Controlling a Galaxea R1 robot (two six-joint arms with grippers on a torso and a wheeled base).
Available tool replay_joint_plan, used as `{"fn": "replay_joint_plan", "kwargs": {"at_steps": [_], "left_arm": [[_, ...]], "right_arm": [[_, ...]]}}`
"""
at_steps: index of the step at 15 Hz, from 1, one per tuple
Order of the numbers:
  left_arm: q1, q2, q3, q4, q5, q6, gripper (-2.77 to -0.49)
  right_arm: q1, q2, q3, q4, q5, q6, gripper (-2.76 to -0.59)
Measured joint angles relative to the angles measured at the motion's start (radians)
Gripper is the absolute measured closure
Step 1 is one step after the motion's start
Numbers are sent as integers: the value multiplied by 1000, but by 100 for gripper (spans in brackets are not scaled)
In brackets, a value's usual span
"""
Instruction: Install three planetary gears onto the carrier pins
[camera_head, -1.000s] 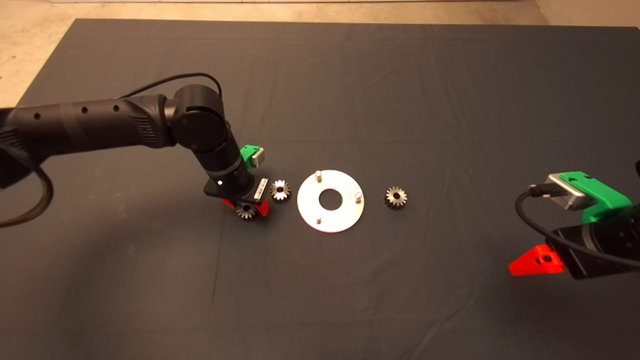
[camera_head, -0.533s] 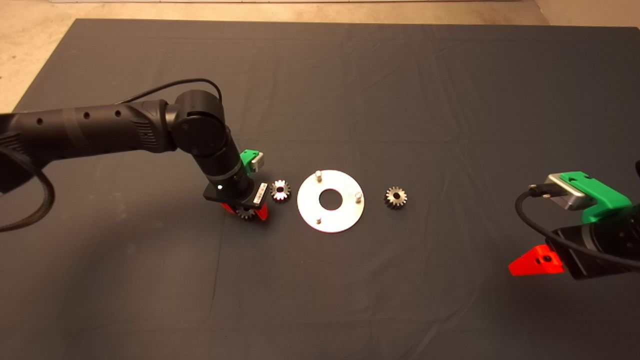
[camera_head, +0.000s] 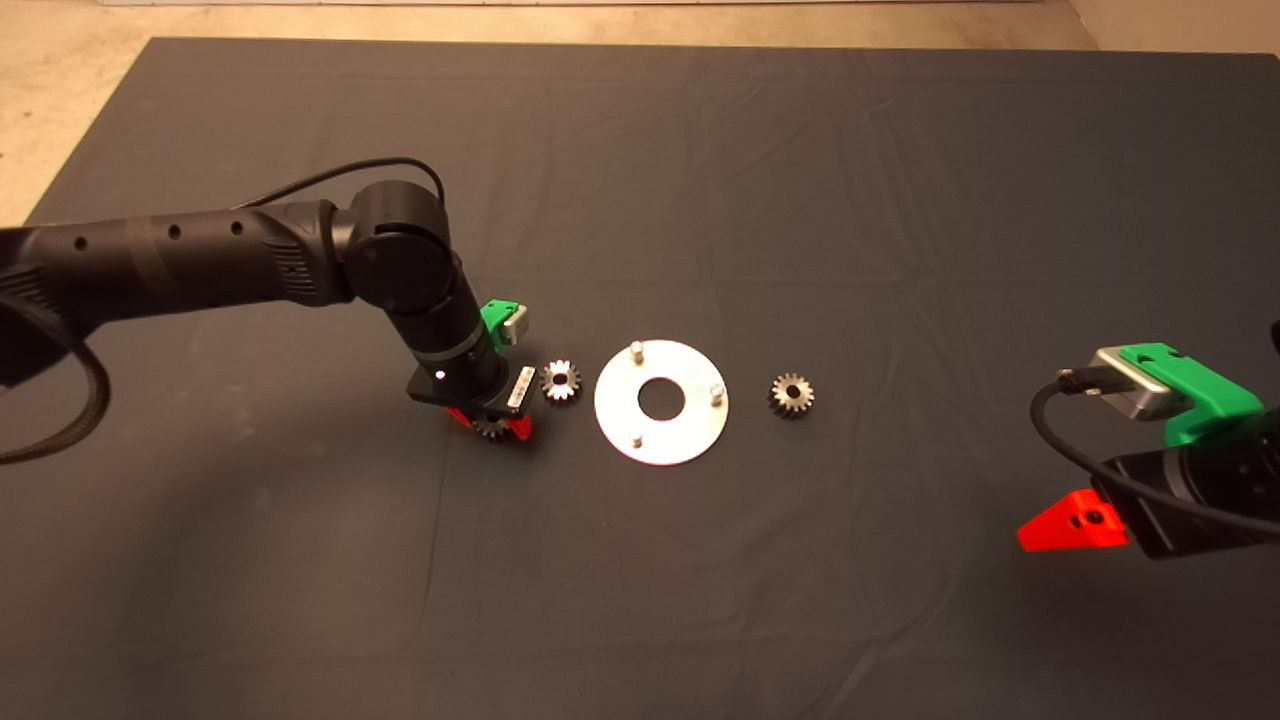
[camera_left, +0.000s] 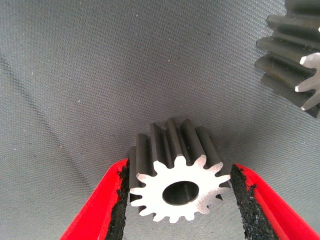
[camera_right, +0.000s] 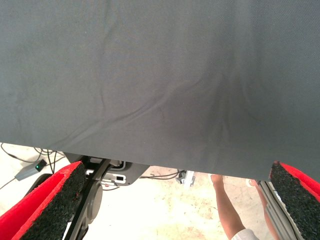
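My left gripper (camera_head: 490, 426) is down on the mat left of the disc, its pads (camera_left: 120, 200) closing in on both sides of one planetary gear (camera_left: 177, 190), which lies flat. A second planetary gear (camera_head: 561, 381) lies just beside it, closer to the disc, and shows again in the left wrist view (camera_left: 295, 60). The third planetary gear (camera_head: 791, 395) lies right of the shiny disc (camera_head: 680, 430). All three carrier pins (camera_head: 636, 349), (camera_head: 716, 393), (camera_head: 636, 440) stand bare. My right gripper (camera_head: 1070, 522) is parked at the lower right edge, open (camera_right: 177, 167).
The dark mat (camera_head: 700, 600) covers the table, with pale floor beyond its far edge. In the right wrist view, past the mat's edge, I see cables, the robot's base and a person's leg (camera_right: 225, 205).
My left gripper has drawn in around the gear at its tips. The other gears, the disc and the right arm have not moved.
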Motion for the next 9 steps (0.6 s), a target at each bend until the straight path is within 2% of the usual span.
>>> {"fn": "replay_joint_plan", "kwargs": {"at_steps": [1,2,5,8,9], "left_arm": [[0,0,0,0,0,0,-135],[0,0,0,0,1,1,-125],[0,0,0,0,2,2,-122],[0,0,0,0,2,2,-122],[0,0,0,0,3,2,-118]], "right_arm": [[0,0,0,0,0,0,-276],[0,0,-1,0,0,-4,-276],[0,3,-29,0,0,-51,-276],[-3,10,-100,0,0,-135,-276],[-14,18,-137,0,0,-170,-276]]}}
